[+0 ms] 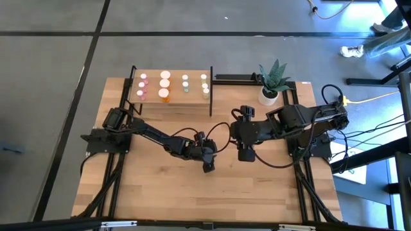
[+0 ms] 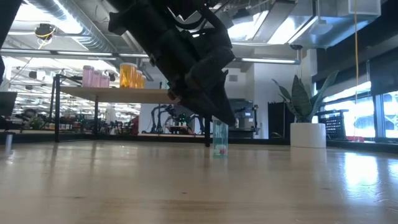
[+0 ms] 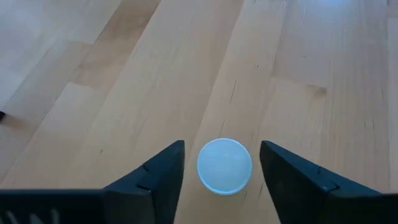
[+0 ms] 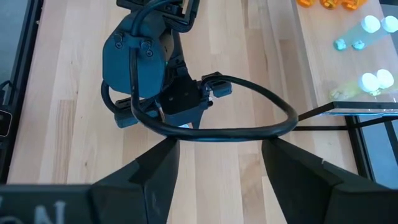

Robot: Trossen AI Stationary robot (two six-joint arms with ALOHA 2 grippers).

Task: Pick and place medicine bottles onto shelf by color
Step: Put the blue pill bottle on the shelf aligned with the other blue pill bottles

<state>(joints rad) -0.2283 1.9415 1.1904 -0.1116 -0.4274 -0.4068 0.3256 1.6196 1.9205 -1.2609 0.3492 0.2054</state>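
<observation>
- The room is an open workshop with a grey floor, exposed ceiling ducts and bright windows; a pale, planked light-wood tabletop [image 1: 160,192] fills the middle, its grain plain in the left wrist view.
- From above, the small raised light-wood shelf with thin black posts [image 1: 172,77] stands at the table's far edge, carrying rows of tiny white-capped medicine bottles [image 1: 165,83], pink towards one end, then orange, then greenish and yellowish.
- The low view shows only the pink and orange ones on the shelf, translucent against the lights.
- A spiky green plant in a white round pot [image 1: 269,96] stands beside the shelf, towards the right arm.
- The left gripper [image 1: 209,165] points down near the table's middle.
- The low view shows what is under it: a small clear bluish-green bottle [image 2: 219,140] standing upright on the wood.
- The left wrist view shows that bottle's round white cap [image 3: 224,165] from straight above, between the two dark wedge-shaped fingers [image 3: 155,177]; they are spread to either side of it, with a narrow gap of wood on each side, not touching.
- The right gripper [image 1: 244,154] hangs just beside the left one, its matte dark fingers [image 4: 152,174] spread apart around nothing.
- Its wrist view looks down on the left arm's glossy black housing and looping cable.
</observation>
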